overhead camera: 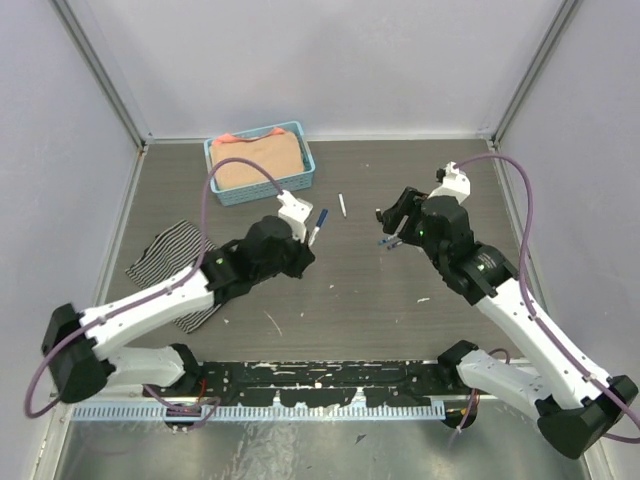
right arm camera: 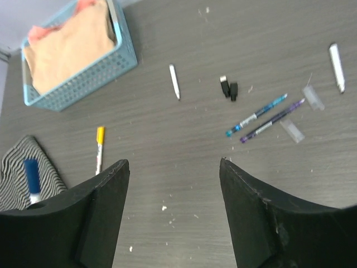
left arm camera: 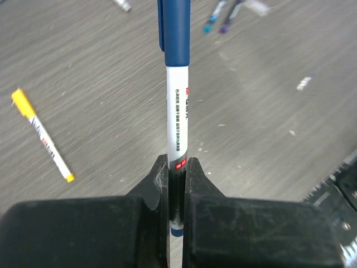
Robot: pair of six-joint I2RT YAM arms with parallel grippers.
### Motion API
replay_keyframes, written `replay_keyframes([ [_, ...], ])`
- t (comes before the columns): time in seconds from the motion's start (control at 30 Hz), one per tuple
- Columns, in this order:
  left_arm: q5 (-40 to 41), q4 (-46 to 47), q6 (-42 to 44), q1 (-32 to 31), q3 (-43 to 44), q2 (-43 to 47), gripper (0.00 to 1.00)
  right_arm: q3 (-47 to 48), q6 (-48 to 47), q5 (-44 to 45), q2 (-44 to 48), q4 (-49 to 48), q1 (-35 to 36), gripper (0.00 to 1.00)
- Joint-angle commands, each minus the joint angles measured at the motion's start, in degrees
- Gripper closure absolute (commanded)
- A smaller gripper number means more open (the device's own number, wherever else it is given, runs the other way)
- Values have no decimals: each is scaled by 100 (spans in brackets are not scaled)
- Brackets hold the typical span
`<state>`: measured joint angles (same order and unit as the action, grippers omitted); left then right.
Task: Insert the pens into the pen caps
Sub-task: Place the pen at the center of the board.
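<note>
Gripping a blue-capped pen [left arm camera: 177, 111] by its white barrel, the left gripper [left arm camera: 177, 167] is clamped tight just in front of the basket's right end. The right gripper [right arm camera: 173, 164] gapes wide and empty; a teal pen [right arm camera: 256, 115] and a purple pen [right arm camera: 272, 120] lie beneath it.

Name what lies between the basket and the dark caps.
One white pen lies alone between basket and dark caps, seen in the right wrist view.

2 white arms [overhead camera: 140, 310] with black joints [overhead camera: 262, 252], purple cables [overhead camera: 207, 210] and black end effectors [right arm camera: 172, 166].
</note>
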<state>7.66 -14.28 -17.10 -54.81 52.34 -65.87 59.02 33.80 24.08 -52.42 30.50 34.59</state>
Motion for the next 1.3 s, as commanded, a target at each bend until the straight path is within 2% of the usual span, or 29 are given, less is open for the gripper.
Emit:
replay_keyframes([
  [0.0, 1153, -1189, -992, 152, 656, -1007, 100, -353, 93, -1568, -37, -305, -507, 28],
  [0.17, 1409, -1785, -1539, 466, 1202, -2084, 100, -621, 218, -1801, 217, -284, -569, 26],
  [0.33, 1208, -1863, -1821, 811, 1349, -2825, 100, -711, 262, -1848, 459, -91, -567, 26],
  [0.47, 1401, -1985, -1878, 894, 1544, -3349, 100, -784, 300, -1846, 576, 2, -567, 25],
  [0.67, 1391, -1914, -1904, 1066, 1587, -3627, 100, -817, 296, -1875, 610, 35, -567, 25],
  [0.83, 1462, -1832, -1747, 1154, 1570, -3738, 96, -821, 277, -1915, 588, 38, -567, 25],
  [1.27, 1275, -1601, -1441, 1315, 1648, -4095, 92, -862, 260, -1976, 556, 45, -569, 25],
])
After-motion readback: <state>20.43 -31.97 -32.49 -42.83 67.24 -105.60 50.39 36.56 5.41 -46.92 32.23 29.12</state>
